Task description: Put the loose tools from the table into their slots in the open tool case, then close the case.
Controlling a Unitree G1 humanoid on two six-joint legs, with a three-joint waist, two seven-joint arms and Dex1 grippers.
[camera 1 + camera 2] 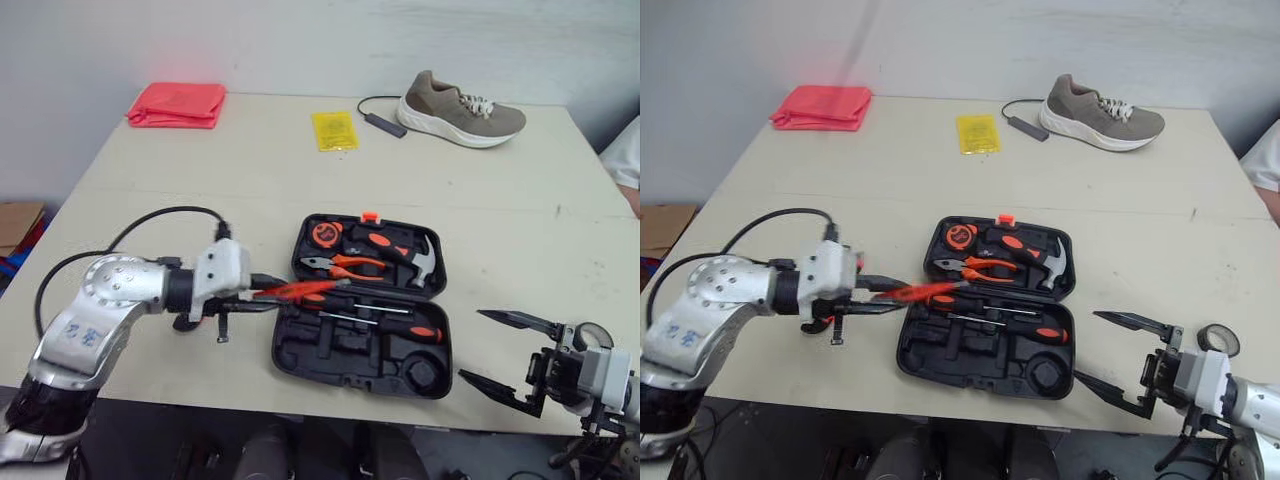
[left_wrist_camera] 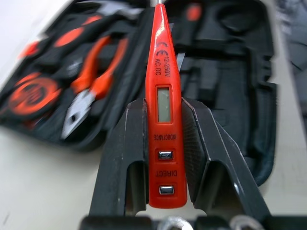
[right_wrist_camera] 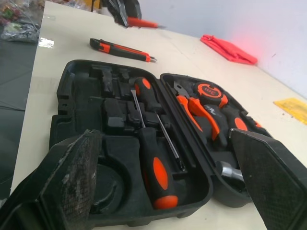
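The black tool case (image 1: 300,347) lies open in the middle of the table, its lid half holding a tape measure (image 1: 326,233), pliers (image 1: 340,266) and a hammer (image 1: 420,262). Two screwdrivers (image 1: 400,328) rest in the near half. My left gripper (image 1: 270,294) is shut on an orange voltage tester pen (image 2: 163,96), level over the case's left edge with its tip pointing into the case. A black and orange utility knife (image 3: 122,50) lies loose on the table left of the case. My right gripper (image 1: 472,345) hangs open at the table's front right, just right of the case.
At the back of the table lie a red cloth (image 1: 178,104), a yellow packet (image 1: 334,130), a small dongle on a cable (image 1: 383,122) and a tan shoe (image 1: 460,110). A roll of black tape (image 1: 1218,340) sits beside my right wrist. A white sleeve (image 1: 625,155) shows at the right edge.
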